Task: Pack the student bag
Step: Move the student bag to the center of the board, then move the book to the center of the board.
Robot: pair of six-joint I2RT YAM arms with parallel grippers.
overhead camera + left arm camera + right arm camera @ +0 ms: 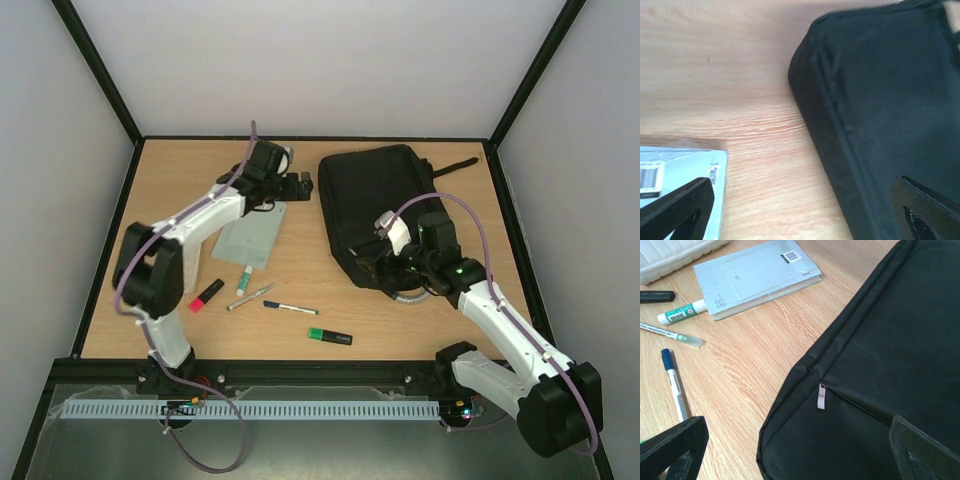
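Note:
The student bag (375,205), a large black backpack, lies flat at the back right of the table, with its grey curved handle (410,296) at the near end. My left gripper (305,187) is open and empty, low over the wood beside the bag's left edge (880,100). Its fingers (677,207) stand wide apart, one over the notebook, one over the bag. My right gripper (385,268) is open and empty over the bag's near left corner (865,390). A closed zip with a small grey tab (821,397) lies between its fingers (672,447).
A grey notebook (250,235) lies left of the bag and also shows in both wrist views (680,170) (757,275). In front of it lie a red marker (206,295), a green-and-white marker (243,280), a clear pen (250,296), a blue pen (290,307) and a green highlighter (329,336).

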